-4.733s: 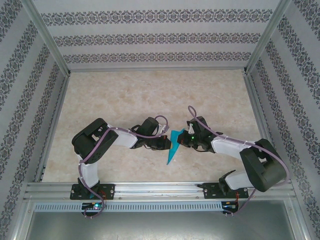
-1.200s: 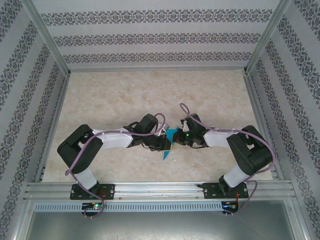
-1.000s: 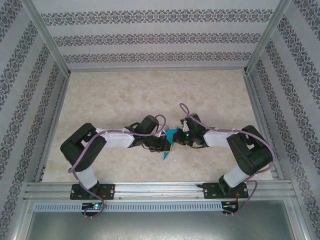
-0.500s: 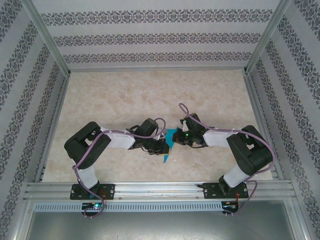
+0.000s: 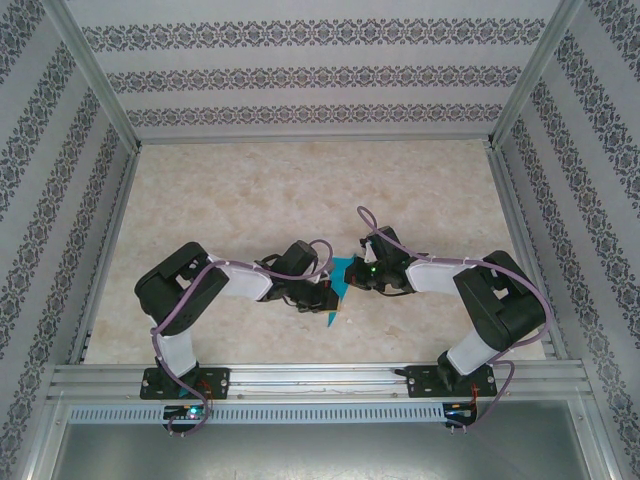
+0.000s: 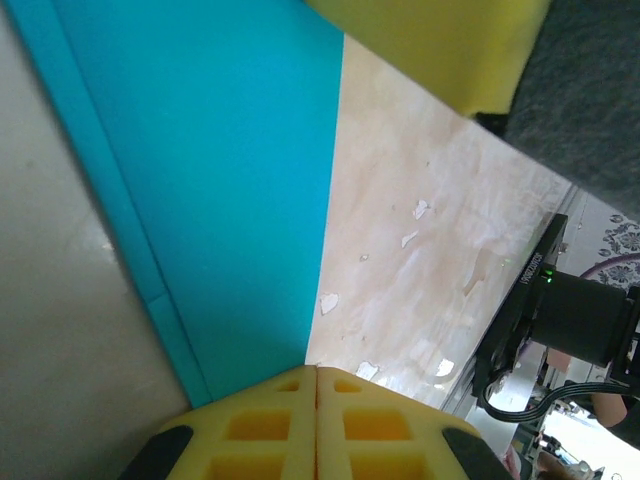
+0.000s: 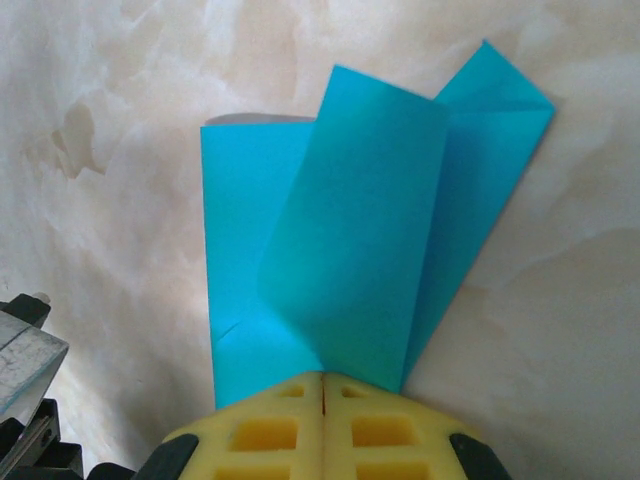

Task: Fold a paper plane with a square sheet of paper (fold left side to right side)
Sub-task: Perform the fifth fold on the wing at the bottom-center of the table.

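The paper plane (image 5: 341,271) is a narrow turquoise folded piece lying on the table between both grippers, its tip pointing toward the near edge. My left gripper (image 5: 325,296) is shut, its yellow fingertips (image 6: 317,372) resting at the long right edge of the paper (image 6: 200,180); I cannot tell if they pinch it. My right gripper (image 5: 352,278) is shut (image 7: 323,378) on the plane (image 7: 350,230), with a flap rising bent from the seam of its fingers above two flatter layers. One right-gripper pad (image 6: 440,50) sits on the paper's far end.
The marbled tabletop (image 5: 300,190) stretches behind the arms. Patterned walls and a metal frame (image 5: 100,230) close in three sides. A rail (image 5: 320,378) carries the arm bases along the near edge.
The left arm's elbow has swung left and partly back and its gripper has slid a little toward the near edge along the plane. The right arm has moved a little left and down, still shut on the paper.
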You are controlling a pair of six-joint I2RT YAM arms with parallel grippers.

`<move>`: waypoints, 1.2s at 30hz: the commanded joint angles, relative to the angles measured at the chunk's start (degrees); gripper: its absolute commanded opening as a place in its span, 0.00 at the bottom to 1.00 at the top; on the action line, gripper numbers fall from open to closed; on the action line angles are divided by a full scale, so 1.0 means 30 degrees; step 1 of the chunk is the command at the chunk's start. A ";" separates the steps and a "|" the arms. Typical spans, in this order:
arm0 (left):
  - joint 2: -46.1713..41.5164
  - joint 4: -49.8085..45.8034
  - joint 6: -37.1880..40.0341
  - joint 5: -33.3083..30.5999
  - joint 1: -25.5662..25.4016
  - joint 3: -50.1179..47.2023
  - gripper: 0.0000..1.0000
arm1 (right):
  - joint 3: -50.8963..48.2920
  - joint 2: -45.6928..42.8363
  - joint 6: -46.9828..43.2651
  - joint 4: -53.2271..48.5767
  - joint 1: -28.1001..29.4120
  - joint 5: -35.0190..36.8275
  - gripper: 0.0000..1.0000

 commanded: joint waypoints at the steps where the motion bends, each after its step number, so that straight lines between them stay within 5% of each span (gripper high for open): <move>1: 0.0532 0.0172 -0.0120 -0.0831 -0.0308 -0.0537 0.05 | -0.0558 0.0250 -0.0521 -0.3060 0.0371 0.1001 0.00; 17: 0.0496 0.1736 -0.0381 -0.1928 -0.0337 -0.2978 0.00 | -0.2350 -0.6132 -0.1510 -0.0614 -0.0668 -0.1048 0.00; 27: 0.0364 0.1436 -0.0171 -0.2109 -0.0338 -0.3243 0.00 | -0.2743 -0.3615 -0.1056 0.3715 0.0449 -0.1766 0.00; 36: 0.0418 0.1119 -0.0104 -0.2250 -0.0341 -0.3133 0.00 | -0.1478 -0.1241 -0.1673 0.4194 0.0517 -0.1364 0.00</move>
